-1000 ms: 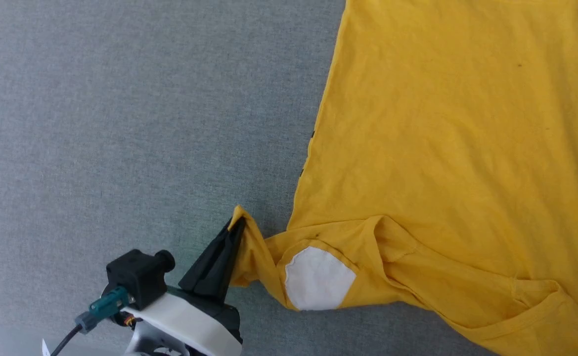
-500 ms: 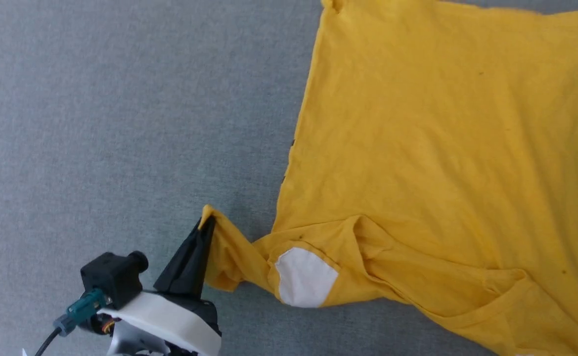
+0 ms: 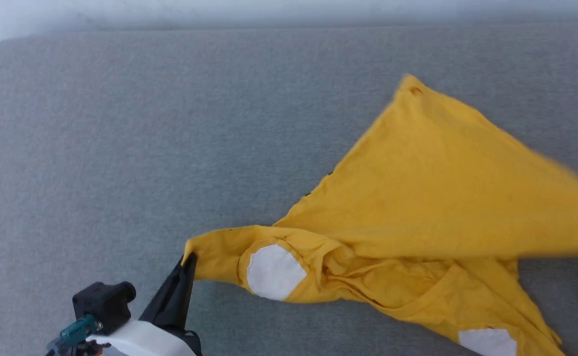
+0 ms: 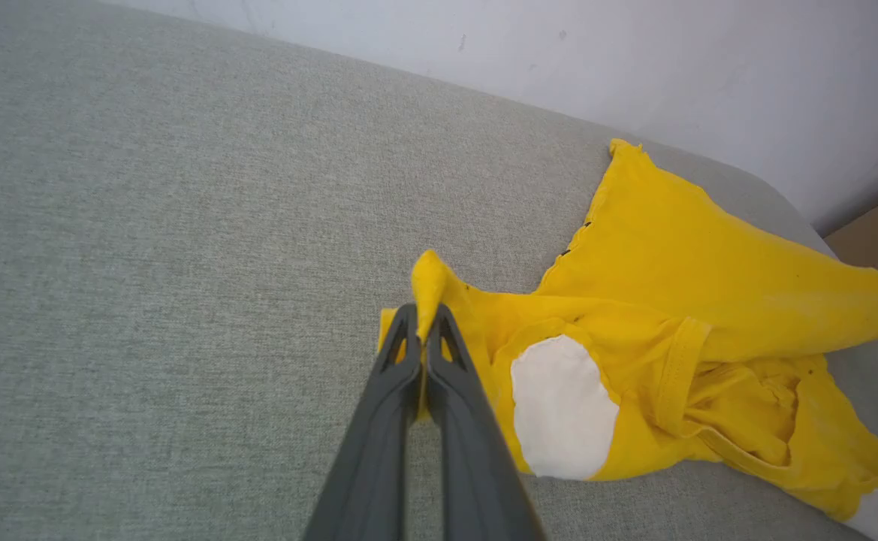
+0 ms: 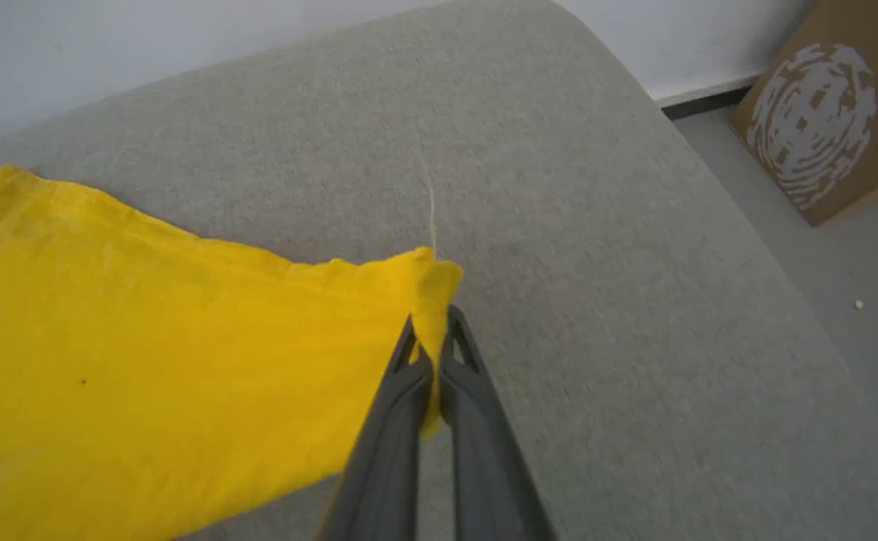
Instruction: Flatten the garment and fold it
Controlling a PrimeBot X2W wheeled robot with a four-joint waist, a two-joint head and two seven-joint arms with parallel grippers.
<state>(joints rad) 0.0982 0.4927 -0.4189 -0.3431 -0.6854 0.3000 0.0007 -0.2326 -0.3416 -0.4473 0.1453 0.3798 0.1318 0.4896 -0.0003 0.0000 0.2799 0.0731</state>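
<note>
Now pinches bright yellow short-sleeved cotton T-shirt (image 3: 432, 198) in left hand (image 3: 188, 257) and newly closed right hand (image 5: 429, 319), lifts it taut for flattening.

Nothing legible anywhere at the moment: no words, no numbers, no brand names. Off to the far right, the cardboard box (image 5: 822, 120) carries a pale, round, mottled print on its side. It is possibly a logo, but it's too blurred to yield a single letter. On the garment (image 3: 442, 188), the white patches (image 3: 274, 272) are plain, with no lettering on them.
</note>
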